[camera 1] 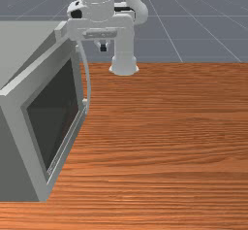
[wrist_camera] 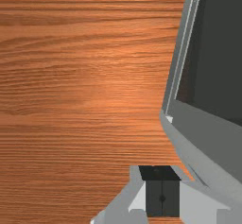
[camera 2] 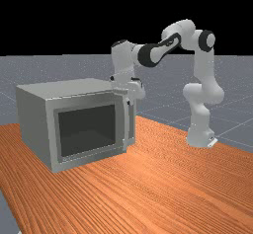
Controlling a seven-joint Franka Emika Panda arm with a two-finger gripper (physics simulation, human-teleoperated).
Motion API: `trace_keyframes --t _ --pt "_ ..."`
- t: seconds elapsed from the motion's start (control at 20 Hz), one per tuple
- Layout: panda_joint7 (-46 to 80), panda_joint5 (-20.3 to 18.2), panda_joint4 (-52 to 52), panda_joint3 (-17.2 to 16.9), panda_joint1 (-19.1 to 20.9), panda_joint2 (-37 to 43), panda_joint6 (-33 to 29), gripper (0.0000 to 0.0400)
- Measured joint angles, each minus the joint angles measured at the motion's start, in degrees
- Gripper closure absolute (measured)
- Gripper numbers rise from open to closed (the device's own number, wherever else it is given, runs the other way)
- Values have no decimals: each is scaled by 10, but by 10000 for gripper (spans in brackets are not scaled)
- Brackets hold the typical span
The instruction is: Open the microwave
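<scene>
in the far view the arm (camera 2: pixel 205 62) climbs from its base (camera 2: pixel 199 136), bends high above the fingers (wrist_camera: pixel 153 199), and slopes down toward the far view's left. its last part hangs nearly upright, so the gripper (camera 1: pixel 102 46) points down, at about the height of the handle's upper end. the fingers are clenched, black pads (wrist_camera: pixel 171 199) meeting with nothing between them. the handle (camera 1: pixel 87 83) curves down just beside them; whether they touch it, i cannot tell. the microwave (camera 2: pixel 34 124) stands beside the fingers, its door (camera 2: pixel 86 129) slightly ajar and reaching away from them toward the front camera. the table (camera 2: pixel 148 188) lies below the fingers, and the base stands on it, beyond them in the front view.
</scene>
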State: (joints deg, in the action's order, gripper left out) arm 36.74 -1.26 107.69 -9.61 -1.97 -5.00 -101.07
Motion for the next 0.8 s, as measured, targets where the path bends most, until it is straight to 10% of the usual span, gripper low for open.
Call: trace_keyframes --t 0.8 --pt "61 81 18 -71 75 45 -149 395"
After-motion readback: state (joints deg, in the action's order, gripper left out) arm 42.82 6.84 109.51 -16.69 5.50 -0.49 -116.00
